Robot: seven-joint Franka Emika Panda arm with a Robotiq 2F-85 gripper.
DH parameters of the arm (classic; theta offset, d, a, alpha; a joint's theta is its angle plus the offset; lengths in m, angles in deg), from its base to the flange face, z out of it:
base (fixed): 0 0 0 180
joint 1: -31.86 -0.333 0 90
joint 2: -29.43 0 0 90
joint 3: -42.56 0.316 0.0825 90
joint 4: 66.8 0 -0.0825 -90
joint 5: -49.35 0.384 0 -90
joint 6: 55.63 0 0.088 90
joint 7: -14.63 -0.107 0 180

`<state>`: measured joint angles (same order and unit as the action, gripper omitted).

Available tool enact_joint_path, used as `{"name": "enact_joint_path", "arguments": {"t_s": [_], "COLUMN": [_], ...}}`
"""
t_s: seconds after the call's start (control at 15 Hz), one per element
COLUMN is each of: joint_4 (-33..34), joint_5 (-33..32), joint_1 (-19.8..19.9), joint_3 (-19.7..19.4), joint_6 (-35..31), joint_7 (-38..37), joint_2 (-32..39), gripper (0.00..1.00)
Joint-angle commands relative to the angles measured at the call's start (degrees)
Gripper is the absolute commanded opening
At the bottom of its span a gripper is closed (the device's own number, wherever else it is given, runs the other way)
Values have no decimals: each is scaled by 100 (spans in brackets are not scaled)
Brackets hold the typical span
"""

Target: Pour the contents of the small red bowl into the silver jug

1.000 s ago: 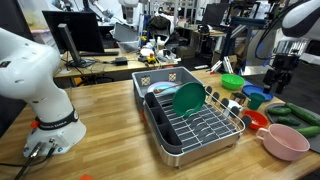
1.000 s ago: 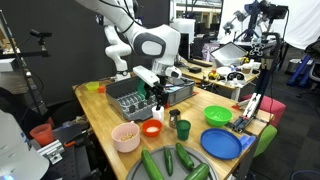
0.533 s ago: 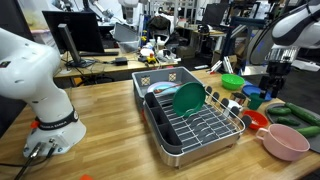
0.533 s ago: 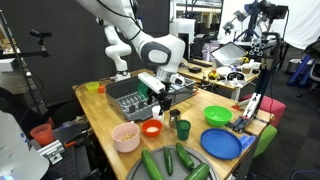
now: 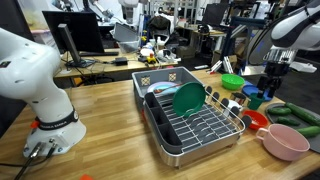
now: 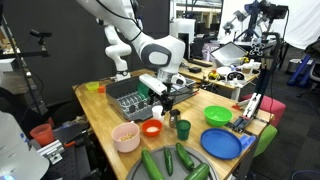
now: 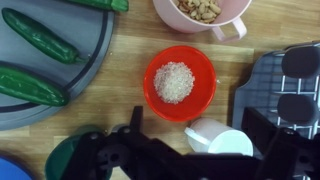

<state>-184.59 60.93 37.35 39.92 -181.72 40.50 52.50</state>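
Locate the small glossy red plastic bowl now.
In the wrist view the small glossy red plastic bowl sits mid-frame, between the pale pink handled cup above it and the white cup below-right.

Table: wood top, carries all items below.
Dish rack: wire rack in a grey tray, mid-table.
Green dish: stands tilted on edge in the rack.
Pink cup: handled, holds pale pieces.
Grey plate: carries long dark green vegetables.
Green bowl: near the blue plate.
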Motion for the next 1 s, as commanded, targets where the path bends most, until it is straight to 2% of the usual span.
{"name": "enact_joint_path", "arguments": {"t_s": [0.0, 0.27, 0.93], "joint_4": [85, 205, 332], "joint_5": [-184, -361, -660], "joint_1": [206, 284, 384], "joint_3": [159, 269, 469], "joint_6": [-360, -638, -731], "joint_7": [219, 286, 301], "joint_2": [293, 710, 1332], "gripper": [100, 100, 100]}}
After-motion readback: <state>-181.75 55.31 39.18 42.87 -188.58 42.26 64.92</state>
